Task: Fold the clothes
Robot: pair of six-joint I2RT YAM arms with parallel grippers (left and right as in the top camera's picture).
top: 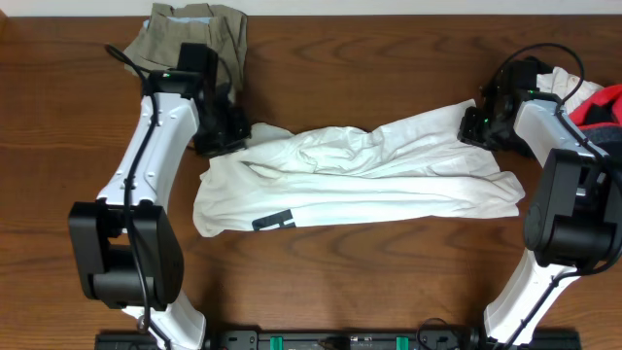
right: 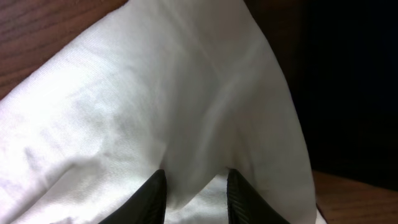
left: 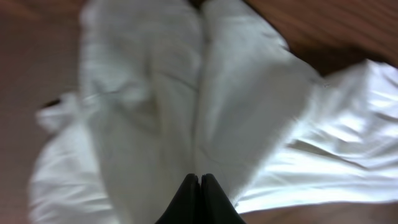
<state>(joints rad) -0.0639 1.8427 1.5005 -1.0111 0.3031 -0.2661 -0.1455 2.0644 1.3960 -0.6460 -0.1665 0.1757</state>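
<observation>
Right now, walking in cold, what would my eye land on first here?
A rumpled white shirt stretched across the middle of the wooden table, the left gripper pinching one end and the right gripper open at the other. Next, the khaki garment at the table's far edge on the left, and a red-and-white heap of clothes at the right edge.

Robot lab bench: wood table [top: 58, 146] w/ black mtg rail [top: 321, 340] well behind the jaws, khaki pile [top: 199, 34] & red/white pile [top: 593, 97] near them
</observation>
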